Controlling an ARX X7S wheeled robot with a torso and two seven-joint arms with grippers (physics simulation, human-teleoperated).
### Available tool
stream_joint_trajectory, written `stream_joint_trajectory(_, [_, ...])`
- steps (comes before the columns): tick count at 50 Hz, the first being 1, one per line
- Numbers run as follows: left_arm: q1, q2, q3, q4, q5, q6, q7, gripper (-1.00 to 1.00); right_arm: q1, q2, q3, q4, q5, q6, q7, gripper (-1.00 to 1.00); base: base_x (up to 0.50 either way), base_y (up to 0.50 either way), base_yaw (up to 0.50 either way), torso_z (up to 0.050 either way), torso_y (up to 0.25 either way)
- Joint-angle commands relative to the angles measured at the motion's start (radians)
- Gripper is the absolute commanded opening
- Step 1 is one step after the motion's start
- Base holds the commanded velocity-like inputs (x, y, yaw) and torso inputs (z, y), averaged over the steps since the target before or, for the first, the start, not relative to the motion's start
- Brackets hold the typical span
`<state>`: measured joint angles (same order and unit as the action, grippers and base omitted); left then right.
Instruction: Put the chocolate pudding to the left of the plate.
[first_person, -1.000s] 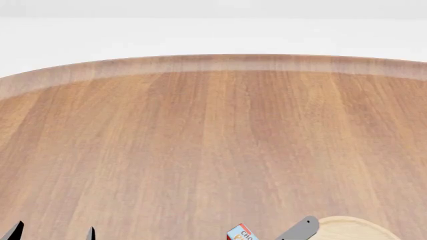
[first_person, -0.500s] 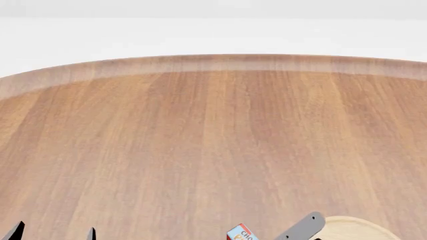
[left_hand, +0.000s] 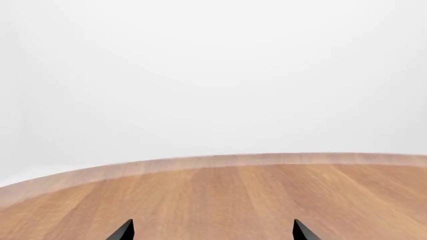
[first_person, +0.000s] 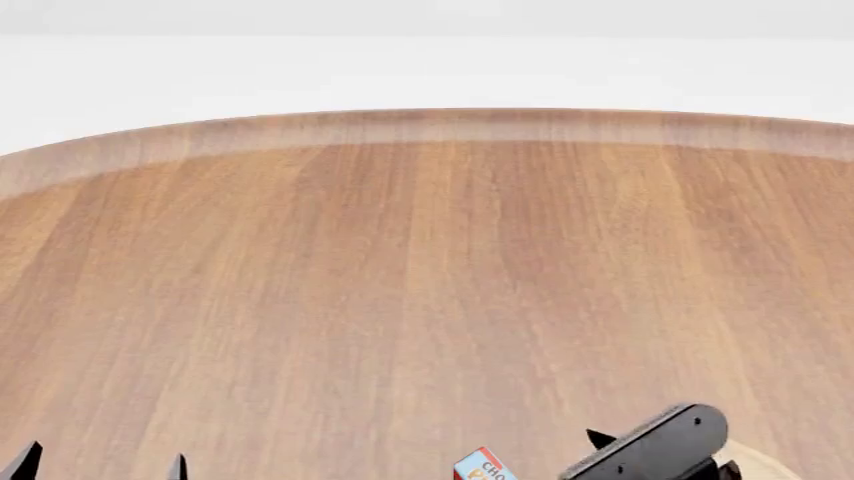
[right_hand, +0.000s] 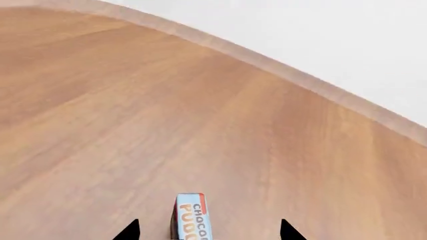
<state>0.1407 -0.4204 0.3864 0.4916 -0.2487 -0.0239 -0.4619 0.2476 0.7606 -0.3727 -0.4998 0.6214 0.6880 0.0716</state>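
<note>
Nearest to us in the head view, at the bottom edge, we see the chocolate pudding (first_person: 483, 468) standing on the wooden surface (first_person: 427, 280), only its upper corner in frame, with the right gripper (first_person: 661, 450) just beside it on the right. That arm's grey link crosses in front of the plate (first_person: 763, 462), of which we see only a pale sliver at the edge of the frame. In the right wrist view the chocolate pudding (right_hand: 191, 217) stands upright between the two dark fingers (right_hand: 128, 231), which are spread wide with clear gaps on both sides of the box, so nothing is gripped. At the lower left of the head view the tips of the left gripper (first_person: 100, 464) just enter the frame; in the left wrist view its fingers (left_hand: 123, 231) are likewise spread apart and hold nothing, with only bare surface (left_hand: 220, 200) ahead of them. Beyond these things the surface runs on to its curved far edge and a white background. We judge the task to be at its end: the box seems to lie to the left of the plate already, but we cannot tell the gap between them, and grasping, carrying and setting down all appear to be done.
</note>
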Motion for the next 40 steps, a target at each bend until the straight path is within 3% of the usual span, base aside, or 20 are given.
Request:
stream_joint_trajectory(1, [0.021,-0.022,-0.015,0.055,0.008,-0.005,-0.020,1.00,-0.169,0.079,0.088,-0.345,-0.095,0.001,0.282,1.00,0.00,0.00,0.00,0.000,0.000])
stream_joint_trajectory(2, [0.024,-0.025,-0.017,0.060,0.008,-0.005,-0.022,1.00,-0.183,0.077,0.093,-0.355,-0.096,-0.008,0.291,1.00,0.00,0.00,0.00,0.000,0.000])
stream_joint_trajectory(3, [0.031,-0.028,-0.019,0.071,0.010,-0.003,-0.025,1.00,-0.195,0.084,0.029,-0.377,-0.228,-0.022,0.345,1.00,0.00,0.00,0.00,0.000,0.000])
stream_joint_trajectory(15, [0.083,-0.056,-0.031,0.150,0.047,0.018,-0.053,1.00,-0.386,0.064,-0.061,-0.519,-0.538,-0.169,0.592,1.00,0.00,0.00,0.00,0.000,0.000])
stream_joint_trajectory(17, [0.101,-0.063,-0.032,0.173,0.051,0.028,-0.056,1.00,-0.426,0.061,-0.107,-0.546,-0.681,-0.175,0.665,1.00,0.00,0.00,0.00,0.000,0.000])
stream_joint_trajectory(23, [0.149,-0.082,-0.032,0.229,0.087,0.073,-0.065,1.00,-0.576,-0.077,-0.084,-0.547,-0.901,-0.311,0.586,1.00,0.00,0.00,0.00,0.000,0.000])
stream_joint_trajectory(40, [0.219,-0.093,-0.048,0.228,0.147,0.247,-0.077,1.00,-0.609,-0.103,-0.027,-0.518,-0.809,-0.465,0.596,1.00,0.00,0.00,0.00,0.000,0.000])
